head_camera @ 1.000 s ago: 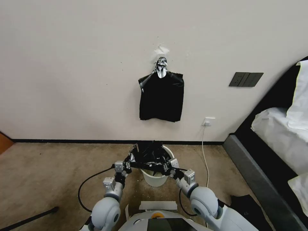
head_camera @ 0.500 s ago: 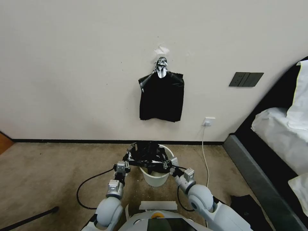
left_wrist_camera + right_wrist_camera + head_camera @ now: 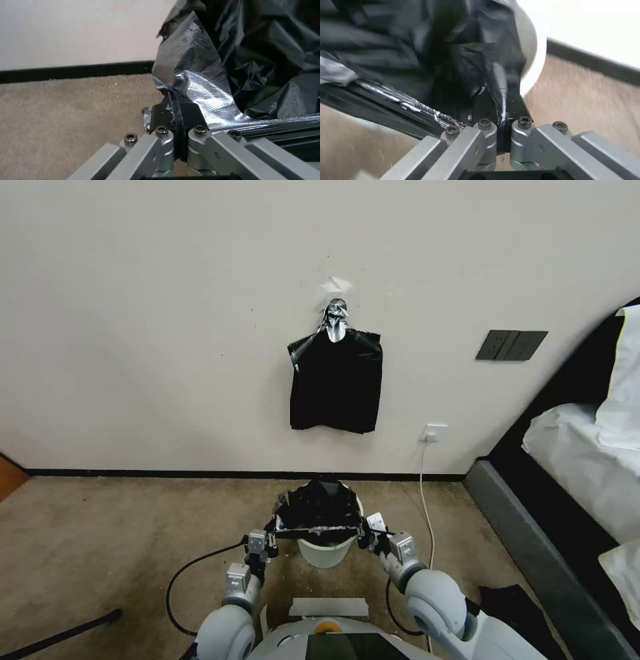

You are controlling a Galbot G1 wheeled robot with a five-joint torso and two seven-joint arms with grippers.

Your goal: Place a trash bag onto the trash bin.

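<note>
The trash bin point(image 3: 325, 553), a small off-white bucket, stands on the carpet in front of the wall. The glossy black trash bag point(image 3: 320, 505) is draped across its mouth, and its silver-taped near edge is stretched along the bin's near rim between my two grippers. My left gripper point(image 3: 274, 531) is shut on the bag's left corner, and its closed fingertips point(image 3: 173, 100) pinch the taped edge beside the trash bag point(image 3: 266, 57). My right gripper point(image 3: 365, 533) is shut on the right corner. In the right wrist view that gripper point(image 3: 499, 100) clamps the trash bag point(image 3: 420, 50) beside the bin's rim point(image 3: 530, 60).
A flat bundle of black bags point(image 3: 335, 387) hangs on the wall under silver tape, above the bin. A white cable point(image 3: 424, 493) drops from a wall socket to the right. The bed frame point(image 3: 533, 540) closes off the right side. A dark bar point(image 3: 60, 635) lies on the floor at the left.
Both grippers have carried the bag to the right and lower. It sat slightly left of the bin's centre before and now sits centred over the mouth, with its edge pulled straight along the near rim.
</note>
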